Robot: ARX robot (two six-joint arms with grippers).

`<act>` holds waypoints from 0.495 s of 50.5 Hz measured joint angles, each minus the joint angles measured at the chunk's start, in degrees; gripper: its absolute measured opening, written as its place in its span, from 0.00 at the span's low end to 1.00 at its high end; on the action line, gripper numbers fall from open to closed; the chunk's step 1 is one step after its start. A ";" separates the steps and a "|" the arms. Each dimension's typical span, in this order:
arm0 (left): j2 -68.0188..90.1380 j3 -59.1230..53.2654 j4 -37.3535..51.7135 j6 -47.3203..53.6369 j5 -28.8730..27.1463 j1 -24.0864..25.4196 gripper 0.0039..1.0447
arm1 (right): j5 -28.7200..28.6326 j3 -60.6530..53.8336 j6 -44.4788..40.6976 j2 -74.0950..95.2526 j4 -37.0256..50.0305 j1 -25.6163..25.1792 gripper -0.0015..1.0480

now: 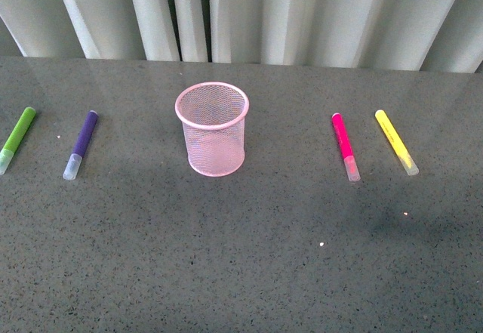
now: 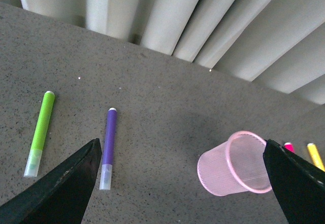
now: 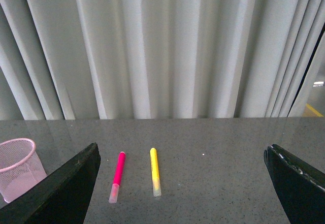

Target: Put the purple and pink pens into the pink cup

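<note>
The pink cup (image 1: 215, 152) stands upright and empty near the middle of the grey table (image 1: 241, 265), its open mouth facing up, in front of the pale curtain (image 1: 302, 8). From the front camera I see the purple pen (image 1: 81, 144) lying flat well to the cup's left, clear cap towards the robot. The lime-green marker (image 1: 16, 139) lies further left, at the frame's edge. On the cup's right, also well apart from it, lies the pink pen (image 1: 346, 146), cap towards the robot, with the yellow marker (image 1: 396, 142) just beyond it. Neither pen touches the cup or its neighbouring marker.

Only a dark sliver of the left arm shows in the front view, at the top left corner. On my left wrist feed, the left gripper (image 2: 181, 142) hangs above the table with its dark fingers spread wide and nothing between them; the purple pen and the cup show in the gap below. On the right wrist feed, the right gripper (image 3: 183, 147) is likewise spread wide and holds nothing, with the pink pen and yellow marker lying on the table between its fingers.
</note>
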 joint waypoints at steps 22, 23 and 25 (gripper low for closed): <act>29.64 20.28 -10.88 14.12 2.03 1.27 0.94 | -0.02 0.00 0.00 0.00 0.00 0.00 0.93; 30.99 21.59 -11.54 14.19 2.12 1.38 0.94 | 0.00 0.00 0.00 0.00 0.00 0.00 0.93; 32.85 23.58 -12.90 14.21 2.21 1.49 0.94 | -0.02 0.00 0.00 0.00 0.00 0.00 0.93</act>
